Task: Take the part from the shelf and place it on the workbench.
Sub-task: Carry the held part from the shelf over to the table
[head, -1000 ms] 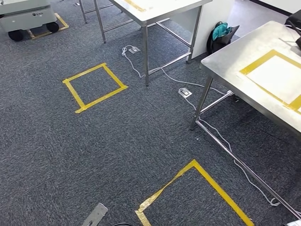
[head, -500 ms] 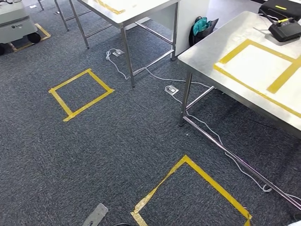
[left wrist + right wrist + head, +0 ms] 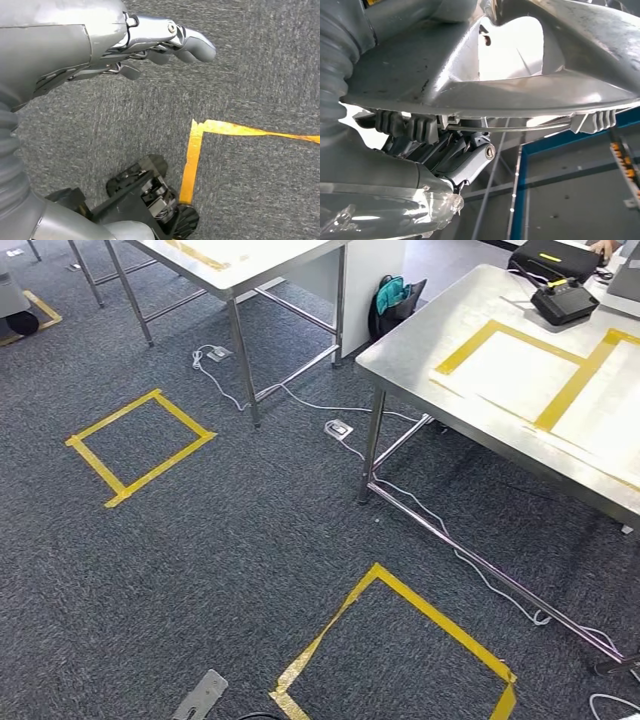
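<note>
My right hand [image 3: 444, 160] grips the part [image 3: 490, 85], a large silvery metal piece with a rounded cut-out through it; in the right wrist view the part lies across the hand, with my fingers [image 3: 471, 162] curled up against one face of it, and behind it I see a blue frame [image 3: 520, 190] with grey bars. My left hand [image 3: 151, 42] hangs over the grey carpet [image 3: 245, 65] holding nothing, its fingers stretched out straight and lying close together, the thumb [image 3: 130, 71] set a little apart from them. Just beyond that hand a corner of yellow tape [image 3: 194, 150] is stuck to the carpet. From my head view I look down at the dark carpet floor [image 3: 226, 560], where one yellow tape square [image 3: 140, 445] sits to my left and another tape square [image 3: 392, 640] lies close in front of me. To my right stands the steel tabletop [image 3: 407, 350] on thin metal legs, marked with yellow tape rectangles [image 3: 513, 365]. On its far end rest a black device [image 3: 564, 302] and a flat black case [image 3: 555, 258]. A white cable [image 3: 453, 550] runs along the floor under that tabletop to a socket box [image 3: 338, 428]. Farther off stands a second table [image 3: 226, 265], with a teal and black bag [image 3: 392, 300] leaning beside it. A small grey metal plate [image 3: 200, 695] shows at the near edge of the floor.
</note>
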You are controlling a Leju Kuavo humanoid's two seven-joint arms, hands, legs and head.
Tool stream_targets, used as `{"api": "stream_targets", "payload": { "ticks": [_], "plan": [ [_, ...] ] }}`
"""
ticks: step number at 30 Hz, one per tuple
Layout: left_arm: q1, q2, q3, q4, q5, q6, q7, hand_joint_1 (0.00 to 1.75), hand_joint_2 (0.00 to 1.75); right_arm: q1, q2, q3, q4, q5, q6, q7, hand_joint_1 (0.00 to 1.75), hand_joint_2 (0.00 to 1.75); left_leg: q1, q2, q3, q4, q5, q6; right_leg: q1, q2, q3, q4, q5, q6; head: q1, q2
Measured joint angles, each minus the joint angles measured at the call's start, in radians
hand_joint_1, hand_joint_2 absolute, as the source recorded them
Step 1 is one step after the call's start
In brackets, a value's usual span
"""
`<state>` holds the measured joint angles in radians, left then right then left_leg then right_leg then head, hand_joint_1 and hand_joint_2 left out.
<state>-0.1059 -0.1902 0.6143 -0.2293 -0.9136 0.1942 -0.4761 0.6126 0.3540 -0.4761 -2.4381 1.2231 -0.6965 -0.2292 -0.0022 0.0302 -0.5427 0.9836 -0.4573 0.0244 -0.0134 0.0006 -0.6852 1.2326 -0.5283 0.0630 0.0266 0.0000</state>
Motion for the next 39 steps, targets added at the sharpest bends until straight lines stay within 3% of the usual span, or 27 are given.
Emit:
{"api": "stream_targets", "payload": {
  "ticks": [1,3,6,8,10,12,13,14,15,17,19,22,24,26,27,28,29,30,32,33,35,37,39],
  "plan": [
    [0.000,0.000,0.000,0.000,-0.001,0.000,0.000,0.00,1.75,0.000,0.000,0.000,0.000,0.002,0.000,0.001,1.69,1.75,0.001,0.005,0.002,0.002,-0.003,-0.004,-0.001,-0.012,0.038,-0.070,0.030,0.003,0.000,0.000],
    [0.000,0.001,0.000,0.000,-0.002,0.000,0.000,0.00,1.75,0.000,0.000,0.001,-0.001,0.006,0.000,0.004,1.69,1.75,-0.004,0.014,0.004,0.008,-0.009,-0.014,-0.001,-0.030,0.098,-0.177,0.061,-0.002,0.000,0.000],
    [-0.001,0.002,0.001,0.000,-0.003,0.000,0.001,0.00,1.75,0.001,0.000,0.002,-0.003,0.011,0.000,0.007,1.69,1.75,-0.009,0.028,0.004,0.011,-0.012,-0.026,0.001,-0.018,0.107,-0.198,0.061,-0.024,-0.004,0.000],
    [-0.003,0.002,0.001,-0.001,-0.004,0.001,0.001,0.00,1.75,0.001,0.000,0.003,-0.005,0.012,0.000,0.007,1.69,1.75,-0.006,0.019,-0.002,0.028,-0.028,-0.036,0.000,-0.006,0.106,-0.199,0.062,-0.037,-0.006,0.000],
    [-0.004,0.002,0.001,-0.001,-0.005,0.002,0.001,0.00,1.75,0.001,0.000,0.005,-0.008,0.013,0.000,0.007,1.69,1.75,-0.002,-0.005,-0.045,0.121,-0.081,-0.046,-0.003,0.004,0.106,-0.200,0.063,-0.048,-0.009,0.000],
    [-0.001,0.002,0.001,-0.001,-0.006,0.003,0.001,0.00,1.75,0.001,0.000,0.008,-0.009,0.014,0.000,0.007,1.69,1.75,-0.001,-0.018,-0.115,0.257,-0.137,-0.049,-0.003,0.017,0.105,-0.200,0.062,-0.054,-0.011,0.000],
    [0.000,0.002,0.001,-0.001,-0.006,0.003,0.001,0.00,1.75,0.001,0.000,0.009,-0.009,0.014,0.000,0.007,1.69,1.75,-0.001,-0.020,-0.139,0.297,-0.143,-0.048,-0.002,0.025,0.105,-0.200,0.061,-0.055,-0.011,0.000],
    [0.001,0.002,0.001,-0.001,-0.006,0.003,0.001,0.00,1.75,0.001,0.000,0.010,-0.009,0.014,0.000,0.007,1.69,1.75,-0.001,-0.022,-0.146,0.301,-0.129,-0.046,-0.002,0.033,0.106,-0.200,0.061,-0.056,-0.011,0.000],
    [0.001,0.002,0.001,-0.001,-0.006,0.003,0.001,0.00,1.75,0.001,0.000,0.010,-0.009,0.014,0.000,0.007,1.69,1.75,-0.001,-0.025,-0.134,0.267,-0.098,-0.043,-0.002,0.042,0.108,-0.200,0.061,-0.055,-0.011,0.000],
    [0.001,0.003,0.001,-0.001,-0.006,0.003,0.001,0.00,1.75,0.001,0.000,0.011,-0.009,0.014,0.000,0.007,1.69,1.75,-0.001,-0.044,-0.075,0.133,-0.025,-0.035,-0.001,0.060,0.111,-0.199,0.059,-0.052,-0.011,0.000],
    [0.000,0.003,0.001,-0.001,-0.006,0.003,0.001,0.00,1.75,0.001,0.000,0.011,-0.009,0.014,0.000,0.007,1.69,1.75,0.000,-0.065,-0.030,0.036,0.004,-0.030,0.000,0.074,0.110,-0.199,0.057,-0.043,-0.011,0.000],
    [-0.002,0.003,0.001,-0.001,-0.006,0.003,0.001,0.00,1.75,0.002,0.000,0.012,-0.011,0.013,0.000,0.006,1.69,1.75,0.000,-0.060,-0.020,0.013,0.001,-0.022,-0.004,0.084,0.105,-0.206,0.058,-0.024,-0.011,0.000],
    [-0.004,0.002,0.001,-0.001,-0.006,0.003,0.001,0.00,1.75,0.002,0.000,0.013,-0.012,0.012,0.000,0.006,1.69,1.75,0.003,-0.049,-0.013,0.005,0.002,-0.010,-0.002,0.055,0.086,-0.170,0.035,-0.014,-0.007,0.000],
    [-0.002,0.001,0.001,-0.002,-0.006,0.002,0.001,0.00,1.75,0.001,0.000,0.015,-0.013,0.011,0.000,0.004,1.69,1.75,0.003,-0.035,-0.006,0.002,-0.003,0.000,0.001,0.019,0.029,-0.055,-0.021,-0.009,-0.004,0.000],
    [0.000,0.002,0.001,-0.002,-0.006,0.001,0.001,0.00,1.75,0.000,0.000,0.016,-0.013,0.010,0.000,0.003,1.69,1.75,0.003,-0.028,-0.003,0.002,-0.006,0.002,0.001,0.012,-0.007,0.014,-0.048,-0.006,-0.004,0.000],
    [0.001,0.002,0.001,-0.002,-0.006,0.001,0.000,0.00,1.75,0.000,0.000,0.016,-0.013,0.009,0.000,0.002,1.69,1.75,0.002,-0.021,0.001,0.003,-0.010,0.003,0.000,0.010,-0.035,0.063,-0.059,-0.004,-0.004,0.000],
    [0.002,0.002,0.001,-0.002,-0.006,0.000,0.000,0.00,1.75,0.001,0.000,0.017,-0.013,0.008,0.000,0.001,1.69,1.75,0.002,-0.015,0.007,0.003,-0.015,0.003,0.000,0.008,-0.046,0.078,-0.051,-0.003,-0.004,0.000],
    [0.002,0.002,0.001,-0.002,-0.006,0.000,0.000,0.00,1.75,0.001,0.000,0.017,-0.013,0.007,0.000,0.000,1.69,1.75,0.002,-0.009,0.015,0.003,-0.021,0.001,0.000,0.005,-0.036,0.052,-0.023,-0.002,-0.004,0.000],
    [0.002,0.002,0.002,-0.002,-0.006,0.000,0.000,0.00,1.75,0.001,0.000,0.017,-0.013,0.005,0.000,-0.001,1.69,1.75,0.002,0.000,0.034,0.003,-0.035,-0.005,0.000,-0.015,0.026,-0.077,0.051,-0.002,-0.003,0.000],
    [0.002,0.003,0.002,-0.002,-0.006,0.000,-0.001,0.00,1.75,0.000,0.000,0.017,-0.013,0.004,0.000,-0.002,1.69,1.75,-0.001,0.003,0.041,0.005,-0.043,-0.010,0.001,-0.027,0.058,-0.138,0.073,-0.004,-0.002,0.000],
    [0.001,0.005,0.003,-0.002,-0.006,0.000,-0.001,0.00,1.75,0.001,0.000,0.018,-0.013,0.003,0.000,-0.002,1.69,1.75,-0.008,0.011,0.048,0.006,-0.053,-0.019,0.004,-0.040,0.086,-0.189,0.077,-0.014,-0.004,0.000],
    [0.000,0.005,0.003,-0.002,-0.006,0.000,-0.002,0.00,1.75,0.003,0.000,0.018,-0.013,0.003,0.000,-0.003,1.69,1.75,-0.010,0.020,0.053,0.004,-0.059,-0.025,0.004,-0.028,0.087,-0.192,0.071,-0.027,-0.008,0.000],
    [-0.003,0.006,0.003,-0.003,-0.006,0.000,-0.002,0.00,1.75,0.003,0.000,0.018,-0.014,0.003,0.000,-0.004,1.69,1.75,-0.009,0.010,0.045,0.032,-0.079,-0.034,0.001,-0.019,0.094,-0.195,0.065,-0.040,-0.012,0.000]
  ]
}}
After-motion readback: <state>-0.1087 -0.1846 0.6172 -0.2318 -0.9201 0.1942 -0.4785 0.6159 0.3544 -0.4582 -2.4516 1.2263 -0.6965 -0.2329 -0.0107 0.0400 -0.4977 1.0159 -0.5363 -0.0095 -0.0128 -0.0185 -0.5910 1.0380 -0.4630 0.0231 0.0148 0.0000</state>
